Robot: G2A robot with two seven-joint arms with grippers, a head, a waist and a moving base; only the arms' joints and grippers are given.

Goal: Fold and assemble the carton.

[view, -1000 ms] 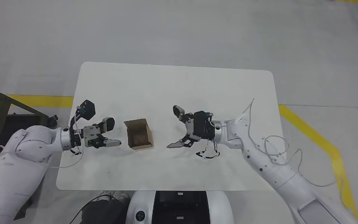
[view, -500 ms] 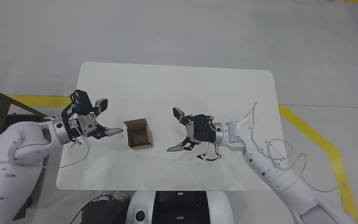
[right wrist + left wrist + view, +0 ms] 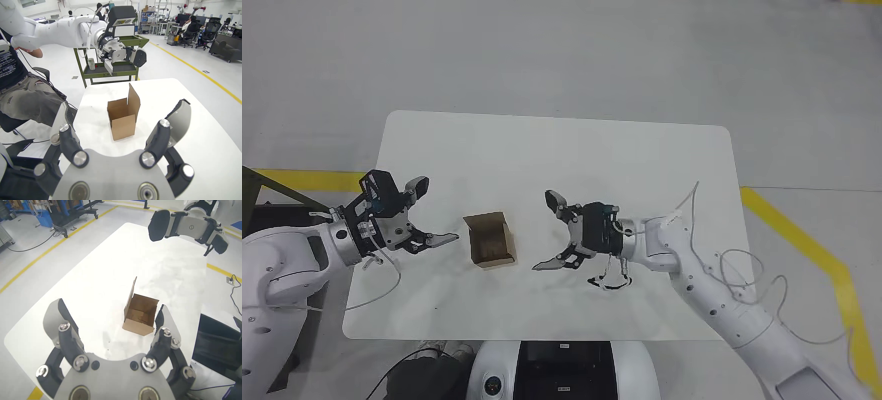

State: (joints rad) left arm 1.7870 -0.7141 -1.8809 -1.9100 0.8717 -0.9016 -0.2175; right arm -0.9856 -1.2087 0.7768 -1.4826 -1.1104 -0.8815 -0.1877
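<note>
Since the frame a second earlier, the left gripper has drawn back from the carton toward the table's left edge and turned, so that one finger now points away from the robot. The right gripper has edged slightly toward the carton, which has kept its place.

The carton is a small box of plain brown corrugated board, standing upright on the white table in the near left part of the top, between the two grippers and touched by neither. Its top is open. One tall flap with a rounded corner rises vertically from the wall on the side farther from the robot, well above the other edges. A much shorter flap stands on the wall facing the left gripper. The wall facing the right gripper ends in a straight cut edge with small notches at its corners. The left wrist view looks down into the box, where folded panels lie overlapped across the bottom. The outer walls are flat and square to one another.

Both grippers are released, the fingers of each spread wide with nothing between them. Each is aimed at the carton from its own side. The left gripper hangs raised above the table surface near the left edge; the right gripper is held lower, beside the carton on its right.
</note>
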